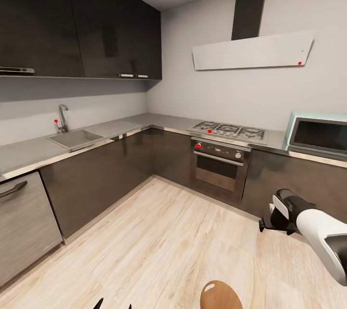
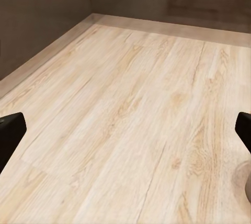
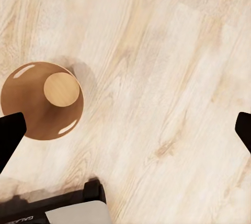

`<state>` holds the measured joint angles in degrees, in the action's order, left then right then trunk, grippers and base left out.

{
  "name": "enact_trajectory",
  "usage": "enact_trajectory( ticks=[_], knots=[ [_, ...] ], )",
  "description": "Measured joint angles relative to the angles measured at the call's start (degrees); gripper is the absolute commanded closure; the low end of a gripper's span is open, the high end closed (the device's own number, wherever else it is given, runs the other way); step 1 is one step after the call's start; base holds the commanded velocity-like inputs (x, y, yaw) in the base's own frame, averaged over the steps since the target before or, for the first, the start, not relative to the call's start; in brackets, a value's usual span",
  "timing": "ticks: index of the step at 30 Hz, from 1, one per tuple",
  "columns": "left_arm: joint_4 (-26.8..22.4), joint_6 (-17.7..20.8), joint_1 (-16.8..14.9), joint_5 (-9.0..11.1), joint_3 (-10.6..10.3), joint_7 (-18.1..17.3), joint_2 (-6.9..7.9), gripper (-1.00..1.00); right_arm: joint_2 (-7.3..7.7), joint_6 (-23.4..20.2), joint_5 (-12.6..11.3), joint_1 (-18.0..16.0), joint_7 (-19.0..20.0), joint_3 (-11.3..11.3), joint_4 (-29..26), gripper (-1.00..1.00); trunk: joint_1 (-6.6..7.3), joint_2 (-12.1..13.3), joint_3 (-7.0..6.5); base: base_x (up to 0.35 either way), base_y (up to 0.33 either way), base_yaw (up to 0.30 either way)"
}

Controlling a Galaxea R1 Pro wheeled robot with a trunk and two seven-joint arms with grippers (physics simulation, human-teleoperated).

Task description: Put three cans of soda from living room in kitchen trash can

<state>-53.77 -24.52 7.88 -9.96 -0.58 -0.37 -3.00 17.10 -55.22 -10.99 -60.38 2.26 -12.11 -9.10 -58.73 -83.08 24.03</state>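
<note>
I am in the kitchen, over its pale wood floor [image 1: 159, 246]. The cans of soda are out of view. The tash can [image 3: 31, 111] stands on the floor below my right gripper [image 3: 125, 135]: a round glossy orange-brown inside with a paler disc at its centre. It also shows at the bottom edge of the head view, tash can [image 1: 220, 295]. The right gripper's fingertips [image 3: 10, 135] sit wide apart with nothing between them. My left gripper [image 2: 125, 135] is open too, empty, over bare planks. My right arm [image 1: 313, 227] reaches in from the right.
Dark cabinets run along two walls under a grey counter [image 1: 29, 152]. It carries a sink [image 1: 74, 138] with a tap, a gas hob [image 1: 231, 131] over an oven [image 1: 217, 167], and a teal microwave [image 1: 318, 133]. My own base [image 3: 63, 211] lies near the can.
</note>
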Motion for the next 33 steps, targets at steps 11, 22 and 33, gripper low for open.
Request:
enact_trajectory(
  ticks=[11,22,33],
  knots=[
    [-0.01,0.08,0.01,0.03,0.03,0.01,-0.06,-1.00,-0.06,0.09,0.01,0.00,-0.01,-0.14,0.01,-1.00,0.00,0.00,0.00,0.000,0.000,0.000],
    [-0.02,0.09,-0.03,0.11,0.05,0.02,-0.10,-1.00,-0.35,2.44,-0.01,0.23,-0.03,-0.18,0.05,-1.00,0.00,0.00,0.00,0.000,0.000,0.000],
    [-0.21,0.09,-0.05,0.12,0.05,0.02,-0.05,-1.00,-0.45,2.65,0.01,0.32,-0.06,-0.13,0.05,-1.00,0.00,0.00,0.00,0.000,0.000,0.000]
  ],
)
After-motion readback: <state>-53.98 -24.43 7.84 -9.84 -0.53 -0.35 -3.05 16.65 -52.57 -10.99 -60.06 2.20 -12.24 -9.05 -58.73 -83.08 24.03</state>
